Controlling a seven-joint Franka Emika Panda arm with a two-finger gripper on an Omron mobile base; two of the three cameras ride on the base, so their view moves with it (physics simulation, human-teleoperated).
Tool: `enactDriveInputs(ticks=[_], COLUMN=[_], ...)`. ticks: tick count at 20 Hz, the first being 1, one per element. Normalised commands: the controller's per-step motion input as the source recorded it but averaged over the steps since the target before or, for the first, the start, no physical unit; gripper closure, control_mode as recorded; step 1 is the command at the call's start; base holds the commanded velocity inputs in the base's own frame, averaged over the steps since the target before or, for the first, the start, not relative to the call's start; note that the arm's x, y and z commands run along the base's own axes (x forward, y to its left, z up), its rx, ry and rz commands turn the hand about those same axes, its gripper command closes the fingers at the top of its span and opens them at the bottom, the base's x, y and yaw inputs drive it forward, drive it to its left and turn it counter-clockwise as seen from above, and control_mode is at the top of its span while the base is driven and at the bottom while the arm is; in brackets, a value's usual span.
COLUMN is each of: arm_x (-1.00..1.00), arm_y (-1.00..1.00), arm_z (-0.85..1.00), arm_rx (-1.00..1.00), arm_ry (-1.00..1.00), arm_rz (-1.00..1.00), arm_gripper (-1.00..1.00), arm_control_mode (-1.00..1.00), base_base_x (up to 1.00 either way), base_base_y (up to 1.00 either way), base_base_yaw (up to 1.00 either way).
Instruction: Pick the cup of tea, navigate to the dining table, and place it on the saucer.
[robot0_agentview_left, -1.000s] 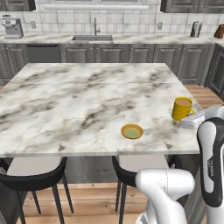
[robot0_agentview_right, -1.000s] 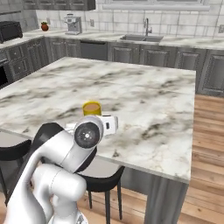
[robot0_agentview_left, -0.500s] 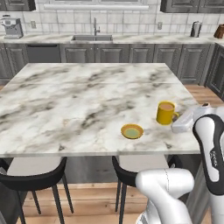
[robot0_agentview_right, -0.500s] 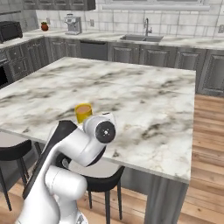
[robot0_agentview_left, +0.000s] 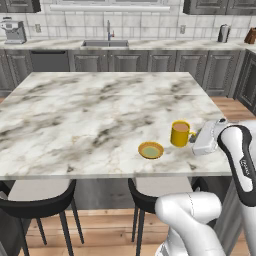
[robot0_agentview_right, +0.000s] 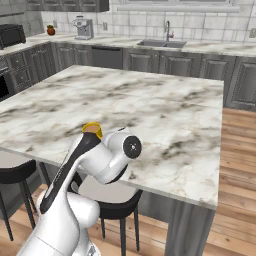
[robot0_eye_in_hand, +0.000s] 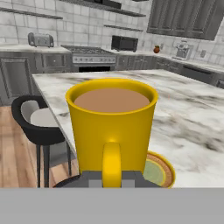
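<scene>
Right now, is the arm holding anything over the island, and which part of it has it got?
Yes: the end effector holds the cup of tea by its handle side, the handle between the fingertips, beside the saucer.

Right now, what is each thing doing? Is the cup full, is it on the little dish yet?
cup of tea: upright, full of brown tea, held beside the saucer, not on it.
saucer: flat on the dining table, nothing on it.
gripper: shut on the cup of tea.
dining table: bare marble except for the saucer.
</scene>
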Motion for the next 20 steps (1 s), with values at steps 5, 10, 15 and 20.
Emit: enactDriveInputs(ticks=[5, 10, 15, 20], arm_x=[0.32, 0.39, 0.45, 0.39], arm_y=[0.11, 0.11, 0.12, 0.08], arm_z=[-0.27, -0.24, -0.28, -0.33], arm_rx=[-0.01, 0.00, 0.00, 0.00], arm_ry=[0.00, 0.00, 0.00, 0.01], arm_rz=[0.12, 0.08, 0.05, 0.06], arm_gripper=[1.00, 1.00, 1.00, 1.00], arm_control_mode=[-1.00, -1.00, -1.00, -1.00], base_base_x=[0.00, 0.00, 0.00, 0.00], base_base_y=[0.00, 0.00, 0.00, 0.00], base_base_yaw=[0.00, 0.00, 0.00, 0.00])
